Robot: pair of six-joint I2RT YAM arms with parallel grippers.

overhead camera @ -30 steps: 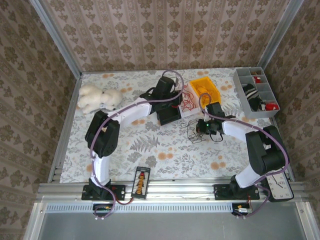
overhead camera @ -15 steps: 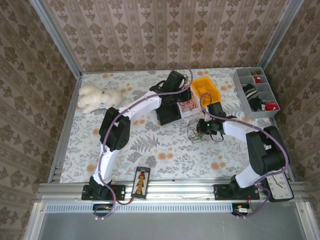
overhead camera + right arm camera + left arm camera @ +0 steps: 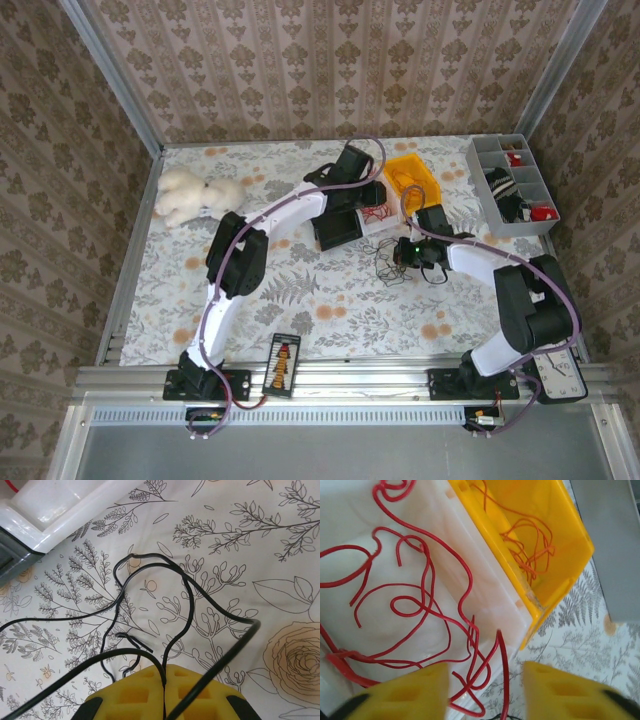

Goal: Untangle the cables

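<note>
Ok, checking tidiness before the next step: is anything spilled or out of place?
Yes: several red cables loop over the edge of the white tray toward the tablecloth, by the open left hand. Black cables sprawl on the tablecloth, pinched in the shut right hand.

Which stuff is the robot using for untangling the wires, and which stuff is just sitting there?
For the job:
- thin red wires
- thin black wires
- white plastic tray holding red wires
- yellow plastic bin holding more

Just lying about:
- fluffy white soft toy
- grey compartment box
- small dark rectangular gadget
</note>
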